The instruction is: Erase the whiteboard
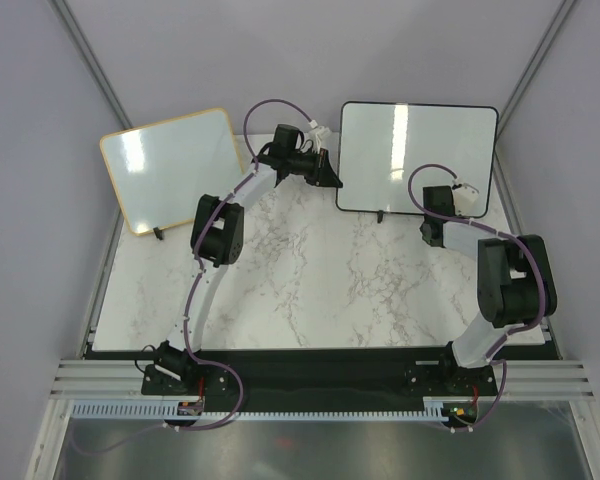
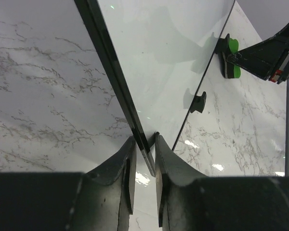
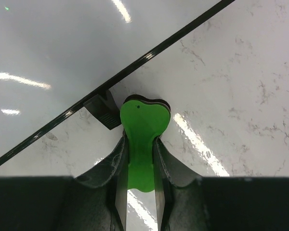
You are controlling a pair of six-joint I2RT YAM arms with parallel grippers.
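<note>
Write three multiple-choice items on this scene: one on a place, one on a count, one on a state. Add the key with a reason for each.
1. Where on the table does the black-framed whiteboard stand?
A. Far right
B. Far left
C. Near edge, between the arm bases

2. How many whiteboards are there?
A. One
B. Two
C. Three

3. What state are the right fingers in?
A. Open and empty
B. Shut on the green eraser
C. Shut on a marker pen

Key:
1 A: the top view shows it at the far right, with the tan-framed whiteboard at the far left.
2 B: those two boards are the only ones in view.
3 B: the right wrist view shows both fingers pressed against the eraser's green sides.
</note>
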